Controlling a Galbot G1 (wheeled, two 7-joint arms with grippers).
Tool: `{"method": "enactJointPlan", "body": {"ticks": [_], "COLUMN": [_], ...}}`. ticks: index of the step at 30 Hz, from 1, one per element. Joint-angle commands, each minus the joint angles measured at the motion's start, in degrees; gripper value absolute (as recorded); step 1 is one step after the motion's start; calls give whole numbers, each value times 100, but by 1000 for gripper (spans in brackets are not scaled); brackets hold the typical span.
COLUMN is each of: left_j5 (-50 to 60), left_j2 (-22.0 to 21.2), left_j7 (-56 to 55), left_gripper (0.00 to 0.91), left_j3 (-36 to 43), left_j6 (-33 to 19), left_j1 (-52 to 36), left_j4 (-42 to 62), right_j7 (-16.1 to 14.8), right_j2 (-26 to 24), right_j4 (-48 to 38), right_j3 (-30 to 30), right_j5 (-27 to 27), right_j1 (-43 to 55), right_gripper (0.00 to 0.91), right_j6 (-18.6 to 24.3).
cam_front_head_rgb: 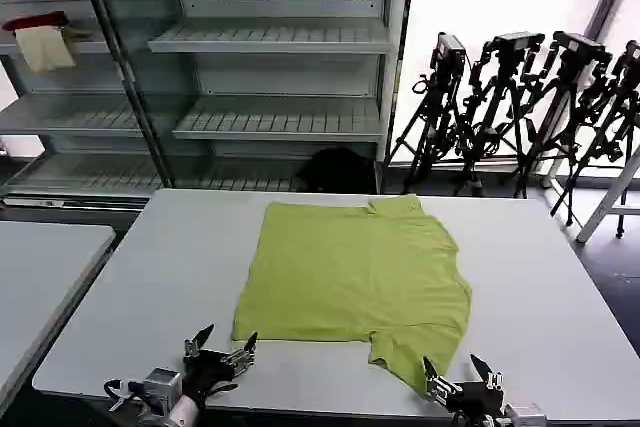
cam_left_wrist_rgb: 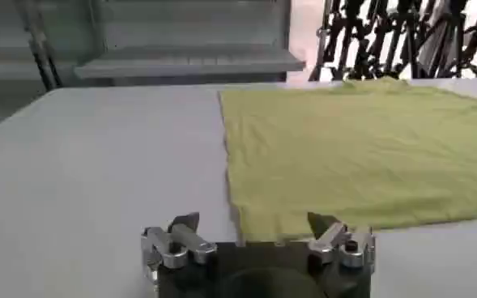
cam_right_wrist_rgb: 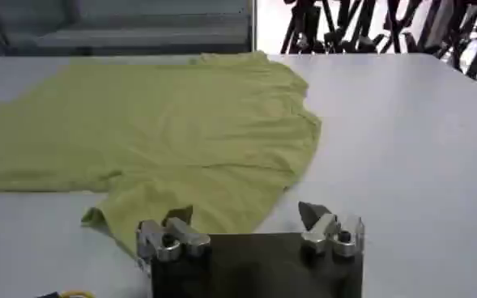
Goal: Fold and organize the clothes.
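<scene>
A lime yellow-green T-shirt (cam_front_head_rgb: 355,272) lies flat on the grey table (cam_front_head_rgb: 150,277), plain side up, with one sleeve reaching toward the near edge (cam_front_head_rgb: 410,357). My left gripper (cam_front_head_rgb: 227,343) hovers open at the table's near edge, just short of the shirt's near-left corner (cam_left_wrist_rgb: 246,227). Over on the right, my right gripper (cam_front_head_rgb: 458,370) is open too, right at the tip of that near sleeve (cam_right_wrist_rgb: 181,202). Neither gripper holds anything. In the left wrist view the shirt (cam_left_wrist_rgb: 359,154) spreads ahead of the left gripper (cam_left_wrist_rgb: 254,220); in the right wrist view the right gripper (cam_right_wrist_rgb: 244,212) faces it.
Metal shelving (cam_front_head_rgb: 270,37) stands behind the table, with a red and a cream cloth (cam_front_head_rgb: 42,39) on a left shelf. Camera tripods (cam_front_head_rgb: 520,107) stand at the back right. A second table (cam_front_head_rgb: 40,267) sits at the left. A dark bag (cam_front_head_rgb: 335,169) lies on the floor.
</scene>
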Motion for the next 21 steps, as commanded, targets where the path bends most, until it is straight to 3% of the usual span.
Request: {"method": "enactJointPlan", "body": {"ticks": [1,2,15,21], "left_j5": [86,88,127,93], "left_j2": [-38,-41,-46,-63], "left_j7": [27,28,119,270], "left_gripper": [71,20,10,0], "left_j3": [148,155,164,133], "left_j6": [38,40,37,-21], "left_j1": [-97,-108,-158,-141], "left_j4": [255,273,355,207], "right_j7": [15,14,-52,-100], "right_j2": [6,5,-6,79], "right_j4": [-68,-70,-157,40], "right_j3": [-64,-59,-50,40], "right_j5": [-83,-83,-95,184], "right_j1": [24,26,72,194], "right_gripper": [0,0,0,0], "right_j6": [-38,-37,-36,-25]}}
